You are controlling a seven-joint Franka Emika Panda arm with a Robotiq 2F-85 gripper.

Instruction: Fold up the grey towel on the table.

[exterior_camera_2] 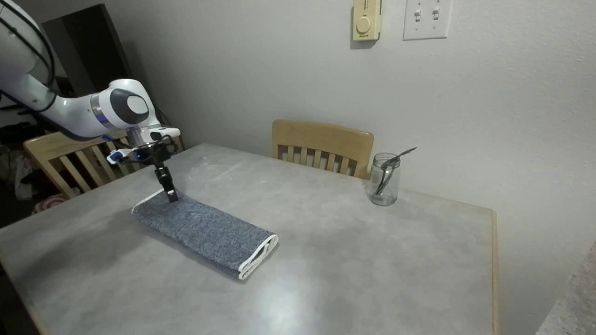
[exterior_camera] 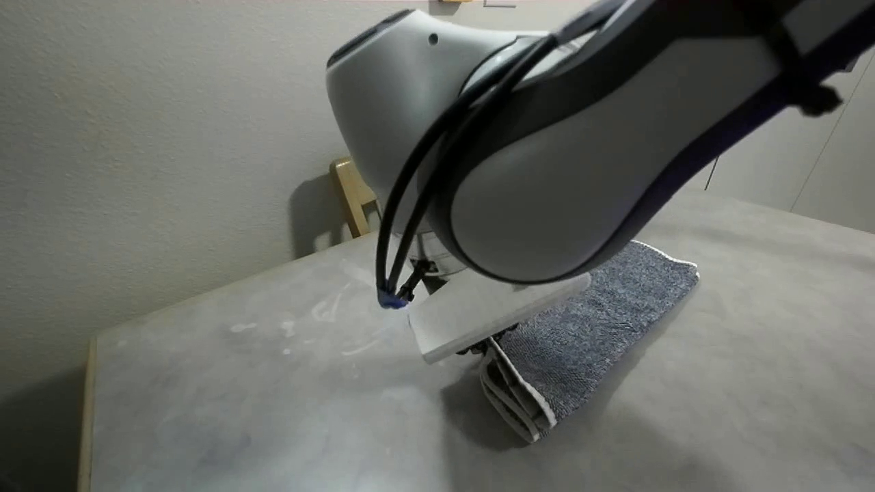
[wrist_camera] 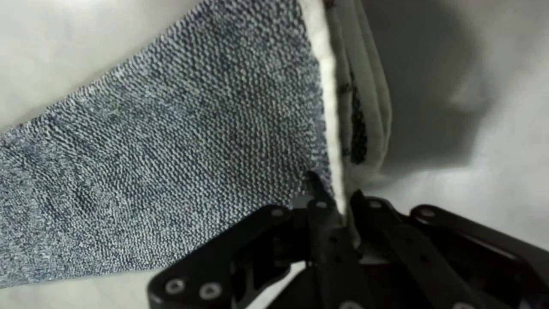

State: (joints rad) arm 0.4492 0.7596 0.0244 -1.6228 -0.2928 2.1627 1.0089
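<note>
The grey towel (exterior_camera_2: pixel 209 232) lies on the table (exterior_camera_2: pixel 372 260) as a long strip folded into layers, their white-trimmed edges stacked at its ends. My gripper (exterior_camera_2: pixel 172 196) points down at the towel's end nearer the arm. In the wrist view the towel (wrist_camera: pixel 184 150) runs off to the left, and the gripper (wrist_camera: pixel 336 191) has its fingers on both sides of the white trim, pinching the upper edge. Lower layers show just right of that trim. The arm covers part of the towel (exterior_camera: pixel 601 328) and nearly all of the gripper in an exterior view.
A glass jar (exterior_camera_2: pixel 384 190) holding a dark feather-like item stands near the table's wall side. One wooden chair (exterior_camera_2: pixel 321 139) is tucked against that side, and another chair (exterior_camera_2: pixel 84 163) stands behind the arm. The wall (exterior_camera: pixel 171 137) rises close beside the table.
</note>
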